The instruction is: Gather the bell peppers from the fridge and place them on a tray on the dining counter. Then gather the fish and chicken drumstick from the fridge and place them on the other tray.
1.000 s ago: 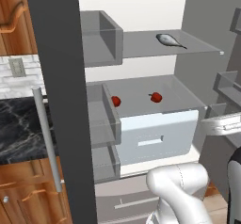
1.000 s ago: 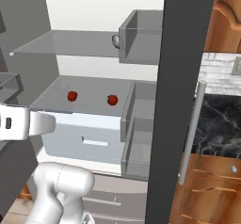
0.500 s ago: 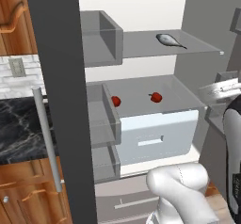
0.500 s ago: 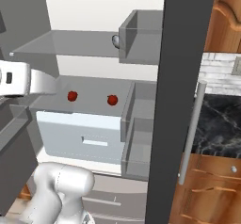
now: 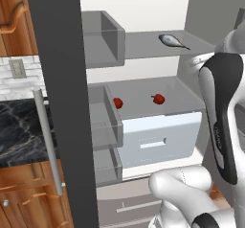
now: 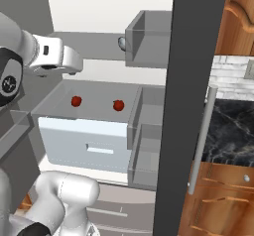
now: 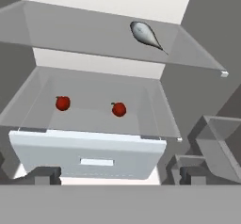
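Peppers, both red, sit apart on the fridge shelf above my drawer [image 7: 87, 159]: one [image 7: 62, 103], another [image 7: 119, 108]. My gripper [image 7: 115, 175], spread wide and empty, has swung up facing them. Farther up lies the fish [image 7: 145, 34]. Reaching comes next.

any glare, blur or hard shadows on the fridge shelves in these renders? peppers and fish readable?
Hand view: flat, even light, no glare; peppers cast no visible shadows, fish crisp on the upper shelf. Left base view: sharp, arm blocks the right edge, peppers small but clear. Right base view: door edge hides part of the fridge; fish barely peeks past a bin.
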Motion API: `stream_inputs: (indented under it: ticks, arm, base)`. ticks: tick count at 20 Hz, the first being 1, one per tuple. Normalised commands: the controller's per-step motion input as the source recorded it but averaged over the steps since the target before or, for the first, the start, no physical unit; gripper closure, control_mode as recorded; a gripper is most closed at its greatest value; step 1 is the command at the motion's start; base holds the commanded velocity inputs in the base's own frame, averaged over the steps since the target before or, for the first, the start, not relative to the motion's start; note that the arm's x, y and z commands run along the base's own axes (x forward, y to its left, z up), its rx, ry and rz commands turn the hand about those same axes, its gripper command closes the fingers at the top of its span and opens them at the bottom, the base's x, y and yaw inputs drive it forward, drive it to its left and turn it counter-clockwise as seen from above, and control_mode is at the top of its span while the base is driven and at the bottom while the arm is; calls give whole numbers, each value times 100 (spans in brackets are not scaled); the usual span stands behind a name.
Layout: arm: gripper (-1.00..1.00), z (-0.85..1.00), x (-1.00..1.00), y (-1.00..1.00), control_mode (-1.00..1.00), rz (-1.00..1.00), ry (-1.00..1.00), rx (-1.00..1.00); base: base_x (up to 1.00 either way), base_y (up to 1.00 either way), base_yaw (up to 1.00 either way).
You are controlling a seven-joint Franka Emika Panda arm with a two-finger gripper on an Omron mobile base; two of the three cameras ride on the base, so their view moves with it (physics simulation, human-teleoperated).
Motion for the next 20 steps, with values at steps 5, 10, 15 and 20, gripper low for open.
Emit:
stream_inputs:
  ticks: [5,10,15,20]
  arm:
    - [-100,9,55,-25,-100,-3,-8,-1]
    - [-100,5,76,-18,-100,-6,-5,0]
    - [-100,1,78,-1,-100,-6,0,0]
    - [-100,0,80,-2,-100,-7,0,0]
  base:
    - [0,0,0]
    - [0,0,0]
    - [0,0,0]
    - [0,0,0]
